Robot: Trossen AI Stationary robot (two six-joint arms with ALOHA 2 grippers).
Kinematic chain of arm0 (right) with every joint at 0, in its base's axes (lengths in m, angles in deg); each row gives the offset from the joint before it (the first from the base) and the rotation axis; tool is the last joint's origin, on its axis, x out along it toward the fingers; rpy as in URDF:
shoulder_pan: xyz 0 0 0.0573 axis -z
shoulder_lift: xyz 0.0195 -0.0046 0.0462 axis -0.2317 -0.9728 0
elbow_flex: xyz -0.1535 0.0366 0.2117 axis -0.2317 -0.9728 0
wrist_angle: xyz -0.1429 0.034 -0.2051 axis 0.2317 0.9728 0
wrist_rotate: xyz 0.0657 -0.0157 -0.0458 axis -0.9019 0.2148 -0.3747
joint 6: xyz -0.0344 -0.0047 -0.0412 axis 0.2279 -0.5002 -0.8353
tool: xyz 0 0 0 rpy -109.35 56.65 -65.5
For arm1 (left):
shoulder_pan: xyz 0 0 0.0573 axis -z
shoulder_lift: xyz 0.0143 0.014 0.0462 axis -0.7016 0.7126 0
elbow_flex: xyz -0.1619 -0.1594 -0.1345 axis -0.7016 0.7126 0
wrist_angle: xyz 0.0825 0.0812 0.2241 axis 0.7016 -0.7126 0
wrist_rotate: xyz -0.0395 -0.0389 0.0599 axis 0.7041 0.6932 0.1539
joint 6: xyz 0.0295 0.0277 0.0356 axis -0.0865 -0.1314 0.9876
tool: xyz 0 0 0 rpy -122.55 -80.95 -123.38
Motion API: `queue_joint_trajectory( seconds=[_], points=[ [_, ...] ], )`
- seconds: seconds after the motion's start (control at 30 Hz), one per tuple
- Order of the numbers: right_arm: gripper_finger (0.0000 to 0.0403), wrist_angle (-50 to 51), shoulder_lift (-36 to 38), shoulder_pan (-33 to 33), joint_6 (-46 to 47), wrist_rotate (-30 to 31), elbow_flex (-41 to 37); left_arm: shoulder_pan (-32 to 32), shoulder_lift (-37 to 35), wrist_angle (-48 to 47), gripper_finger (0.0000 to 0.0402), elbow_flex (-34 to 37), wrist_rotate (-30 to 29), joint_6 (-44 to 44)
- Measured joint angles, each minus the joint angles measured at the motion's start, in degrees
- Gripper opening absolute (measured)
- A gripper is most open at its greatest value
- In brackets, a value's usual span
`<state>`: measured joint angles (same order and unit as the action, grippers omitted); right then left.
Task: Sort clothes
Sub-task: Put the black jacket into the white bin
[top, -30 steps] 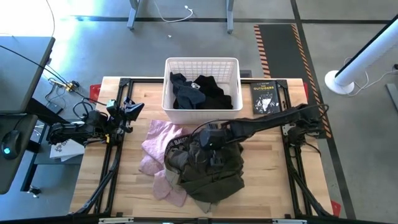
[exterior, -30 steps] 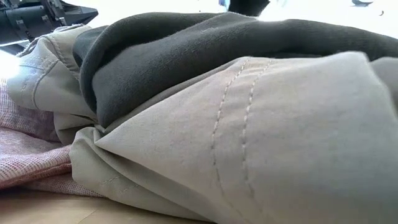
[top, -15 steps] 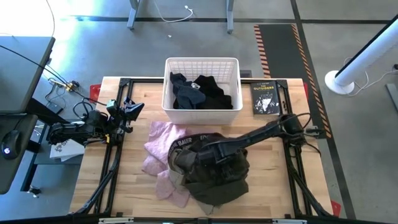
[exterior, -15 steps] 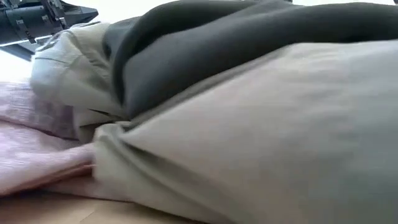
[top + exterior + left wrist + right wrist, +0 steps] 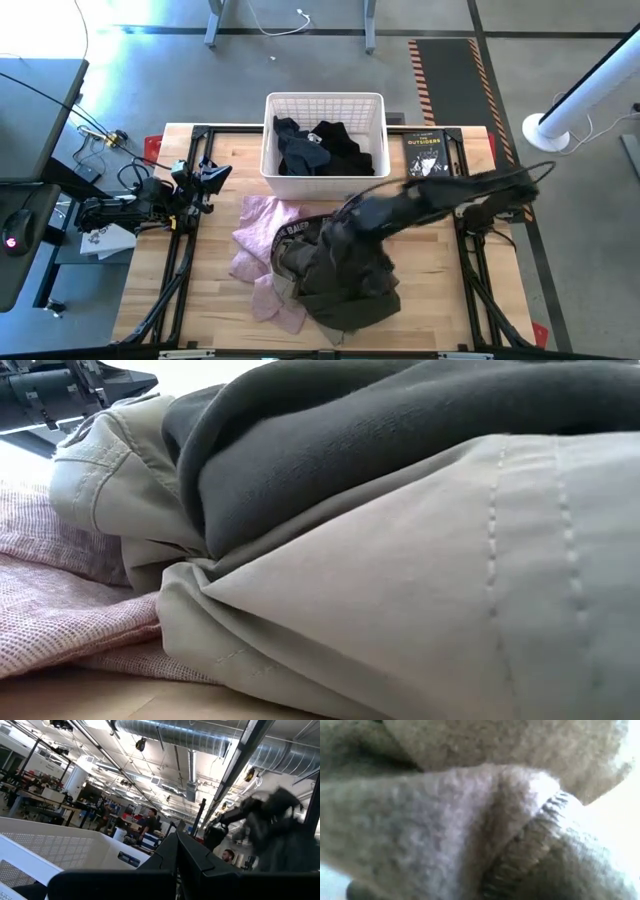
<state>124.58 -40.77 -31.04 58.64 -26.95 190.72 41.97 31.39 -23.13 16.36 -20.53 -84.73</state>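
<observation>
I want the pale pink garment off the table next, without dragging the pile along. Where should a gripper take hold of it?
Take the pink garment by its free edge on the left-arm side, coming straight down from above. That part lies flat and uncovered on the table, while its other side runs under the khaki trousers and the olive-brown garment.

The wooden table (image 5: 215,300) stands on a grey concrete floor (image 5: 140,70). A striped black-and-orange mat (image 5: 455,85) lies behind it. A dark desk (image 5: 30,120) stands at one side. Silver ducts (image 5: 165,735) run under the ceiling.
</observation>
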Motion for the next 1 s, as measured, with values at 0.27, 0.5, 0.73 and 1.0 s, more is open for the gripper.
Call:
queue_joint_trajectory(
  seconds=[0.27, 0.5, 0.73, 1.0],
  points=[
    [0.0039, -12.28, 10.42, 0.15, -1.34, 8.25, 1.12, 0.01, 0.0, 0.03, 0.0001, 0.0, -0.03, -0.01],
    [0.0063, -9.45, 8.49, 1.18, 7.01, 7.07, -12.19, 0.0, 0.0, 0.02, 0.0001, 0.0, -0.04, -0.02],
    [0.0074, -18.02, 1.8, 1.15, 8.61, -0.66, -27.05, 0.0, 0.0, 0.03, 0.0001, 0.0, -0.06, 0.0],
    [0.0187, -19.06, -8.77, 1.17, 7.35, -2.81, -24.86, 0.0, 0.0, -0.01, 0.0001, 0.0, -0.17, 0.02]
  ],
)
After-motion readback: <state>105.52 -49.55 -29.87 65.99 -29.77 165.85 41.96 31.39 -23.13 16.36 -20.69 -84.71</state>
